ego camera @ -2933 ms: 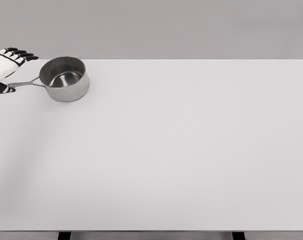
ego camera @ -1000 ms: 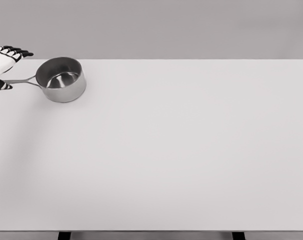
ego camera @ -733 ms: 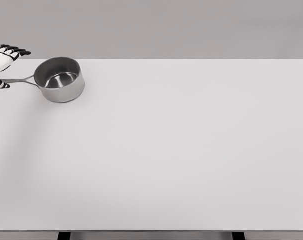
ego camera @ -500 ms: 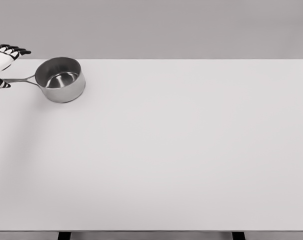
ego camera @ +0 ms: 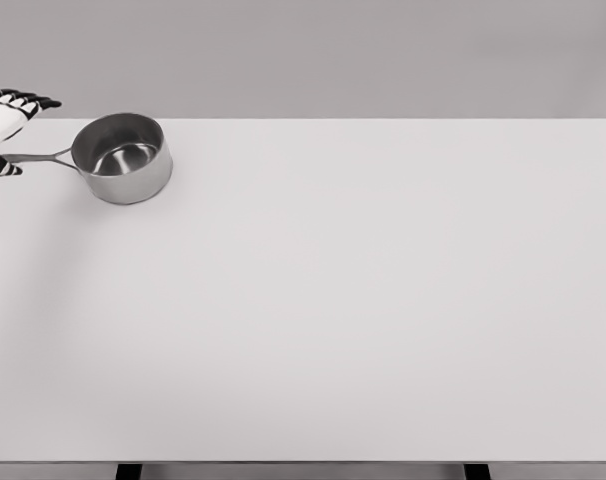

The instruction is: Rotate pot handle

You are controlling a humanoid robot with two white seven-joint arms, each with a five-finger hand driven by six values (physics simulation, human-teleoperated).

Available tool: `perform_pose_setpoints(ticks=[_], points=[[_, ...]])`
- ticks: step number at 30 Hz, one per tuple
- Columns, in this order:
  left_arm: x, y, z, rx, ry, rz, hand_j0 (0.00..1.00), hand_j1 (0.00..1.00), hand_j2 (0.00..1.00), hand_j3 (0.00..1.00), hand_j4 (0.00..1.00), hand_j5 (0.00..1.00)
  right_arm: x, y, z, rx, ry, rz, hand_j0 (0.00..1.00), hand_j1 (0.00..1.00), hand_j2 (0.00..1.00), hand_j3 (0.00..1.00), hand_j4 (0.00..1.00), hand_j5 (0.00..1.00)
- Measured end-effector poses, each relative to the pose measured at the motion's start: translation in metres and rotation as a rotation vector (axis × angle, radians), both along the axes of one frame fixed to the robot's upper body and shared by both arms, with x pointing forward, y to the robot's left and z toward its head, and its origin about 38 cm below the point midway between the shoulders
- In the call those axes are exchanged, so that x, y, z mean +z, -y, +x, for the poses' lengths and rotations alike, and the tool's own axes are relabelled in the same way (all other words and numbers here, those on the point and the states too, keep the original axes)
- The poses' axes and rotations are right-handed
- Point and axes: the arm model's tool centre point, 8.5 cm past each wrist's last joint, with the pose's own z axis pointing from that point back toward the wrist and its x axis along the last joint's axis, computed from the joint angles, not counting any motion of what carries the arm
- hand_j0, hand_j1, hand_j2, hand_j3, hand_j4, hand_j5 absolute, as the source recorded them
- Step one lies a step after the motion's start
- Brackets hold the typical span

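At the far left corner of the surface sits the pot, its handle pointing left to the picture's edge. Left of the pot, the left hand brackets the handle's end: dark fingers stretch out above it and another dark tip shows below, but whether they actually pinch it cannot be told. To turn the handle well, I'd judge it best to sweep the end in an arc around the pot's centre, pressing lightly so the pot pivots rather than slides. Counted: one pot, one handle, one hand in view.
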Motion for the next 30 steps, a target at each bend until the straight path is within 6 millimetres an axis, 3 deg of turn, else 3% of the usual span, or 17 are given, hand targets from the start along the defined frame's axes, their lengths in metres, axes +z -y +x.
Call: perform_pose_setpoints(ticks=[23,30], points=[[-0.003,-0.022,-0.002,0.073,-0.019,-0.006,1.0,1.0,1.0,1.0,1.0,1.0,0.0,0.0,0.0,0.0,0.0,0.0,1.0,1.0,1.0,1.0,1.0,1.0],[-0.002,-0.013,0.003,0.059,-0.005,-0.023,1.0,1.0,1.0,1.0,1.0,1.0,0.0,0.0,0.0,0.0,0.0,0.0,1.0,1.0,1.0,1.0,1.0,1.0]])
